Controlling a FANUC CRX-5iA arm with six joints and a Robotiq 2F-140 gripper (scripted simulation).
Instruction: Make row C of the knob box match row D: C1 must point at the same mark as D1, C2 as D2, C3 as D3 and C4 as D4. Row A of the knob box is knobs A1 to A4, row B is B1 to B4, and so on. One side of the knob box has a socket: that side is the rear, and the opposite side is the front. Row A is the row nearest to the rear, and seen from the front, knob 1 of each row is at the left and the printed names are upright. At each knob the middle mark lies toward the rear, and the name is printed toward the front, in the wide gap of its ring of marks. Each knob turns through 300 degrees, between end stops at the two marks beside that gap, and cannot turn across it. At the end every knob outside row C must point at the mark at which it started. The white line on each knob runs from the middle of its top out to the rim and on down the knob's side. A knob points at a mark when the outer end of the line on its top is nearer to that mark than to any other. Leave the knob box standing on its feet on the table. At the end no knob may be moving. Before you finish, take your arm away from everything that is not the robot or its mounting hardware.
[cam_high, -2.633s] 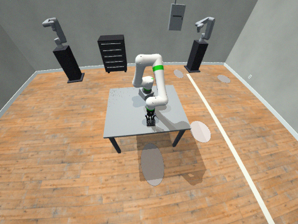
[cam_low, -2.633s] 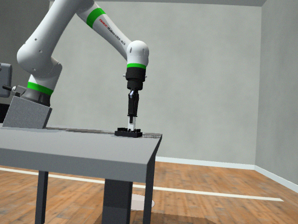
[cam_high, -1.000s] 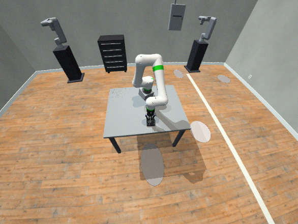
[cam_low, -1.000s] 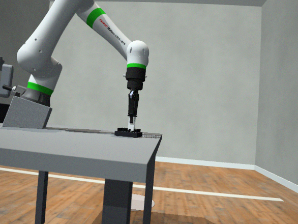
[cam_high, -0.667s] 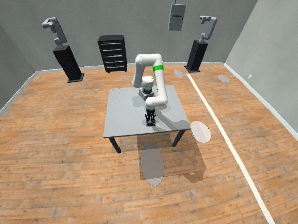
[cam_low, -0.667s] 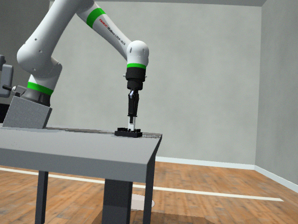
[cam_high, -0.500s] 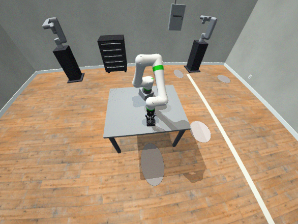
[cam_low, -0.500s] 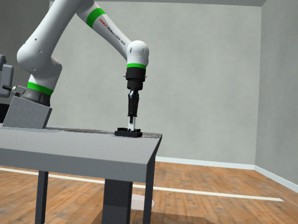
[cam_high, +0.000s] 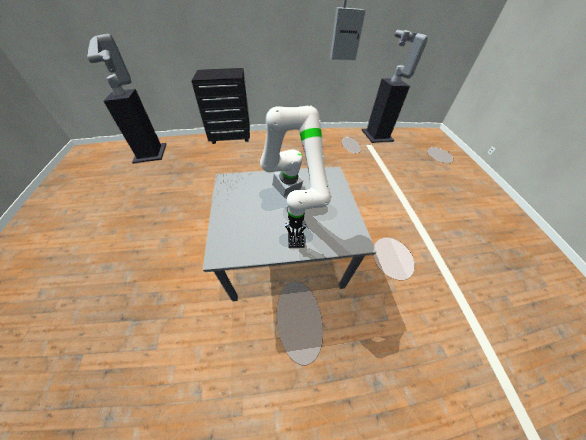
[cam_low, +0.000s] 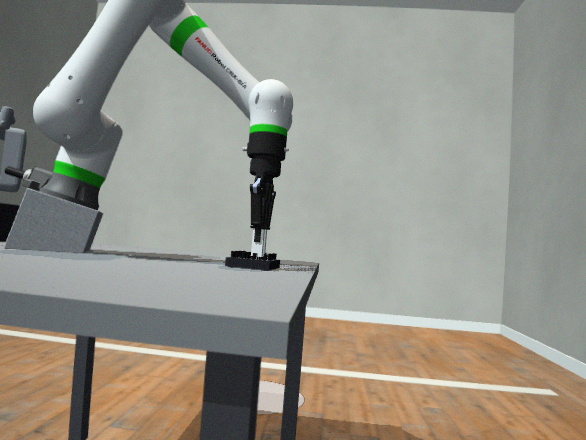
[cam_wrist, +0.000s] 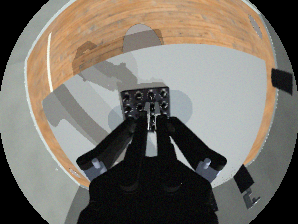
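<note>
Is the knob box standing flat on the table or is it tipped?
Standing flat. In the exterior view the knob box lies level on the table, with the gripper pointing straight down onto it.

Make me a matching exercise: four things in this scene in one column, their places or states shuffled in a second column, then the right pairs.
Things:
1. knob box
2. end effector
3. arm base block
4. drawer cabinet

Places or states:
a. on the floor by the back wall
b. near the table's front edge
c. pointing straight down, fingers nearly together
d. at the table's rear, under the arm

Pairs: 1-b, 2-c, 3-d, 4-a
</note>
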